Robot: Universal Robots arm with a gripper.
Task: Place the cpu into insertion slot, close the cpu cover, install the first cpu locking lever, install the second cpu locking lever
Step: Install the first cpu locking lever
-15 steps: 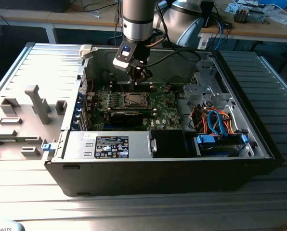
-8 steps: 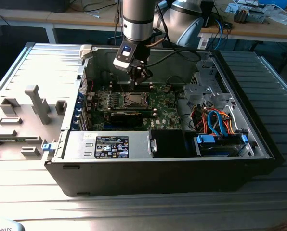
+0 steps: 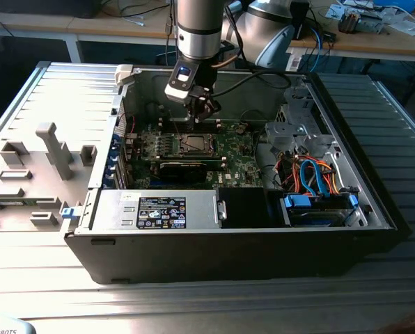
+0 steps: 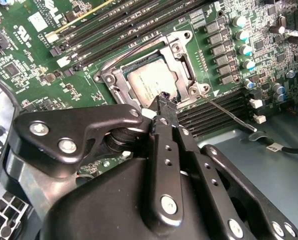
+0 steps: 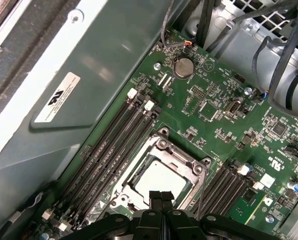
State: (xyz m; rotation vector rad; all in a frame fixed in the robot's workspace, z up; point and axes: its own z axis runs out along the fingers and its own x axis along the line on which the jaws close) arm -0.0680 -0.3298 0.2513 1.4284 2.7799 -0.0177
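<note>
Green circuit board (image 4: 34, 80) is seen on the floor of an opened computer case (image 3: 228, 257), and the insertion slot (image 3: 193, 144) is set near its middle. The cpu (image 4: 150, 82) is seated in that slot, and its silver-grey top is shown flat and level in both wrist views. The cpu cover (image 4: 184, 67) is laid down around the chip, so that the metal top is seen through the cover's square window. One thin locking lever (image 4: 228, 115) is seen slanting away from a corner of the slot, across the long black memory slots (image 4: 239, 102) on that side. A second thin lever (image 4: 134, 51) is run along the opposite edge of the frame. Whether either lever is hooked down cannot be told. The gripper (image 4: 164, 99) is held on the arm (image 3: 199, 28) straight above the slot, with its tip at one edge of the cover; contact with the metal cannot be confirmed. The jaws are brought fully together, and nothing is seen gripped between the fingertips (image 5: 155, 196). In the exterior view, a long black expansion card (image 3: 183, 169) is seated just beside the slot, on the side towards the camera. A bundle of blue and orange cables (image 3: 312, 177) is gathered towards the exterior view's right.
</note>
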